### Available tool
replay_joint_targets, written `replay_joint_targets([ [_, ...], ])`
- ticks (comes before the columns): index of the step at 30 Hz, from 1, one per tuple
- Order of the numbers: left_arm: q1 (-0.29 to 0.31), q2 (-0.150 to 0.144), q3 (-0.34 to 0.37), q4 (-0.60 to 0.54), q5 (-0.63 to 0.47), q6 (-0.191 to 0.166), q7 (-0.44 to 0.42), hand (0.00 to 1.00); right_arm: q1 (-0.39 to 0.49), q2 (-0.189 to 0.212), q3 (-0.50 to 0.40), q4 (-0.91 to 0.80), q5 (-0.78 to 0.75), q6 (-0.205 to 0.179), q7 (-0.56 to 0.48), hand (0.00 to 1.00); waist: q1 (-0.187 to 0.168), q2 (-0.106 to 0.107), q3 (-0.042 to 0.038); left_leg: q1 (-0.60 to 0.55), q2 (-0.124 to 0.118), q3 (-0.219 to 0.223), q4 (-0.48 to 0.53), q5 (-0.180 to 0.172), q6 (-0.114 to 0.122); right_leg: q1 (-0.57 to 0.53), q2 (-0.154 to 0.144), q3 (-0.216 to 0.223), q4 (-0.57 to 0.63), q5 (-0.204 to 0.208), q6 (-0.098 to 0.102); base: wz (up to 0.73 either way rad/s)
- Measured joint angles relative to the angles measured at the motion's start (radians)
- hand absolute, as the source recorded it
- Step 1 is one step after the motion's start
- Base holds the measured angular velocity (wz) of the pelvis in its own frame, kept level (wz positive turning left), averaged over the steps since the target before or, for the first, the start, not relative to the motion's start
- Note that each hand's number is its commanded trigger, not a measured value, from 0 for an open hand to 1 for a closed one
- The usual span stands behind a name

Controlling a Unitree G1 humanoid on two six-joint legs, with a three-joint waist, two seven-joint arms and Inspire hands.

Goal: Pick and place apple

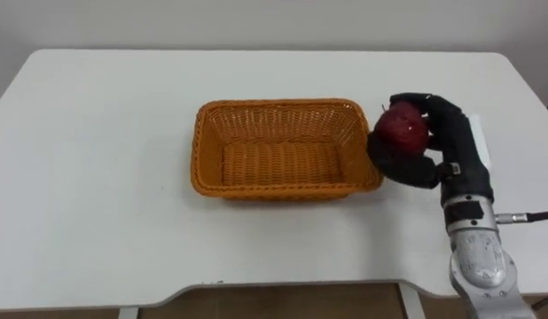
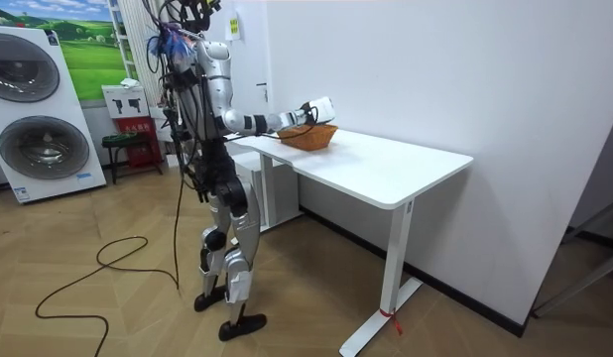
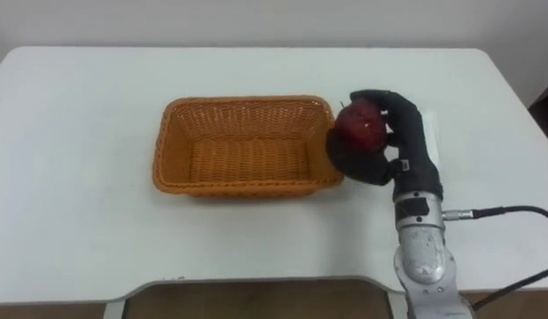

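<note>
My right hand [image 1: 451,135] is closed round a dark red apple [image 1: 403,126], fingers curled over its top and far side and the thumb under it. It is a wrapping hold, which I judge right for a round, smooth fruit that would roll out of a lighter pinch. The apple is off the table, carried just beside the right end of the orange wicker basket [image 1: 274,105], at about the height of its rim and not yet over the inside. The basket sits upright near the middle of the white table [image 1: 88,195], long side toward me, nothing in it, so its open mouth looks like the place for the fruit; a short move to my left should bring the apple over it. I can make out no sticker on the apple and no tag on the basket. In the room view I stand at the table's edge with this arm reaching out; the red sign [image 2: 135,127] beside the washing machines [image 2: 34,119] carries print too small to read.
</note>
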Motion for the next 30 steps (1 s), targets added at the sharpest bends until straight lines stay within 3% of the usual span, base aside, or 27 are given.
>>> replay_joint_targets([
  [5, -0.008, 0.001, -0.024, 0.0, 0.002, 0.011, 0.004, 0.0, 0.0, 0.0, 0.055, -0.002, 0.011, 0.004, 0.038, 1.0, 0.003, 0.004, 0.002, -0.007, -0.002, -0.005, 0.011, 0.0, 0.0, 0.0, -0.004, -0.006, 0.0, 0.0, 0.0, 0.04],
  [7, -0.011, 0.001, -0.037, 0.0, 0.001, 0.015, 0.005, 0.0, 0.0, 0.0, 0.073, -0.001, 0.017, 0.005, 0.058, 0.0, 0.003, 0.008, 0.0038, -0.008, -0.002, -0.006, 0.014, 0.0, 0.0, 0.001, -0.005, -0.007, 0.001, 0.0, 0.0, 0.0],
  [20, -0.039, 0.001, -0.039, 0.0, -0.001, 0.016, 0.005, 0.0, 0.0, -0.001, 0.099, 0.016, 0.017, 0.006, 0.135, 0.0, 0.001, 0.01, 0.0003, -0.02, -0.002, -0.018, 0.019, 0.0, 0.0, 0.0, -0.006, -0.023, 0.001, 0.001, -0.001, 0.02],
  [30, -0.041, -0.001, -0.04, 0.0, -0.003, 0.013, 0.014, 0.0, 0.002, 0.003, 0.101, 0.032, 0.011, 0.008, 0.147, 0.0, 0.002, 0.007, 0.0024, -0.023, -0.003, -0.02, 0.023, 0.0, 0.001, 0.0, -0.006, -0.024, 0.001, 0.001, -0.001, 0.01],
])
